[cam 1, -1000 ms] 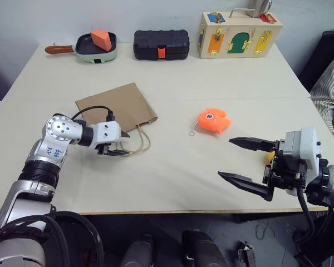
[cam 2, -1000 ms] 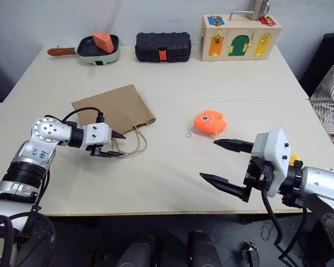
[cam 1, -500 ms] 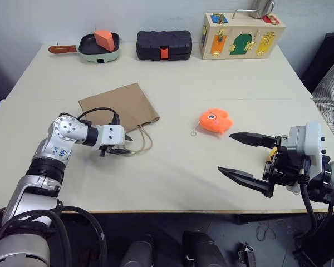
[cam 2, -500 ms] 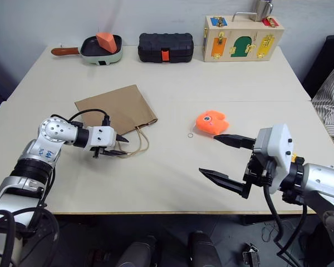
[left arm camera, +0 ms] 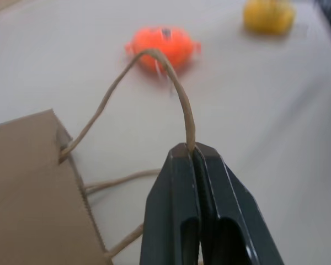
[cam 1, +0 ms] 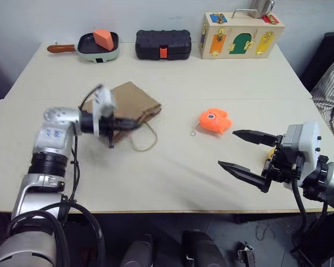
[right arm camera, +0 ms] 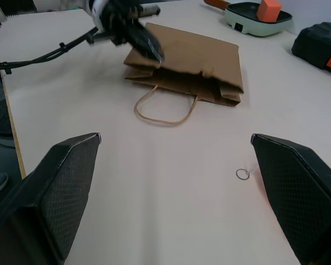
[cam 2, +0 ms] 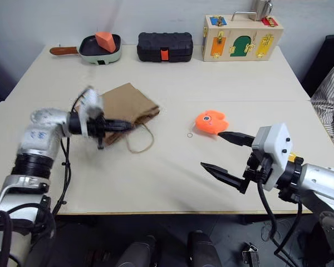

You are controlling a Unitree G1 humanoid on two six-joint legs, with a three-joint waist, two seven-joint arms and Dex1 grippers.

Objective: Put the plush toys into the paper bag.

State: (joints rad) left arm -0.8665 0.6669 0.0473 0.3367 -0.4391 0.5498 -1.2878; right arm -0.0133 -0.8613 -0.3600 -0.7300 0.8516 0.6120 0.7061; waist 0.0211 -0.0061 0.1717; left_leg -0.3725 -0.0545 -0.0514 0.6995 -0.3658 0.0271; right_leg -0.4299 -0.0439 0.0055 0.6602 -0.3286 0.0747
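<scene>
Left hand [left arm camera: 194, 152] clenched on paper bag [cam 1: 134, 103] handle; bag light, floppy; right hand [cam 1: 249, 157] released; orange plush [cam 1: 214, 120] soft, squeezable mid-body.

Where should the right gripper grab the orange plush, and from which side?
Judging by its pose, take the orange plush toy across its rounded body, coming from above. It lies flat on the table, apart from the paper bag. Its key ring rests on the table on the bag's side, too thin to pinch. The right gripper, open, sits just on the robot's side of it.
</scene>
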